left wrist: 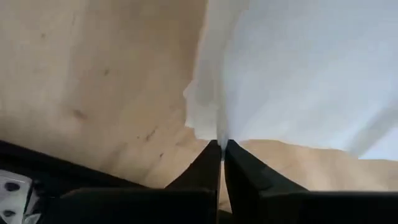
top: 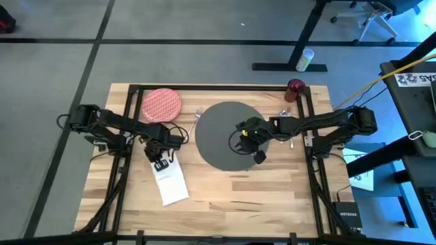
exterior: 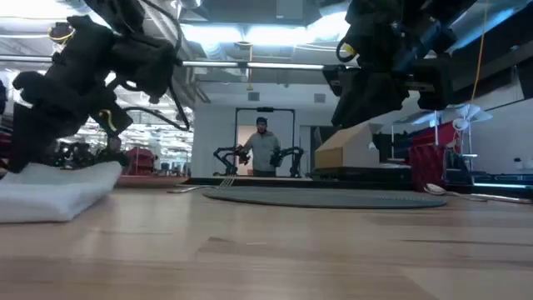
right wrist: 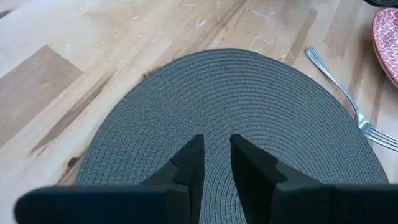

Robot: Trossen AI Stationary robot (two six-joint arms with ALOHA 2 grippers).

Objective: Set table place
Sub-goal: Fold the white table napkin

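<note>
The white napkin [top: 172,182] lies on the wooden table [top: 238,197] at the near left, and my left gripper [top: 161,163] is shut at its far end. The dark grey round mat [top: 225,129] lies in the table's middle. My right gripper [right wrist: 216,149] hovers over the mat's right part, open by a narrow gap and holding nothing. The red patterned plate [top: 161,104] rests flat at the far left. A fork [right wrist: 348,99] lies between the plate and the mat. The dark red cup [top: 296,86] stands at the far right corner. My left gripper pinches the napkin's far edge [left wrist: 217,127] between its two shut fingertips [left wrist: 208,158]. It comes down at a slant from the table's left side. The napkin [exterior: 58,190] lies on the table, folded and slack.
A spoon [exterior: 450,192] and other cutlery [top: 289,129] lie to the right of the mat. Black frame rails [top: 126,122] run along the table's sides. A person [exterior: 262,148] stands in the room beyond the far edge. Bare wood shows along the near edge.
</note>
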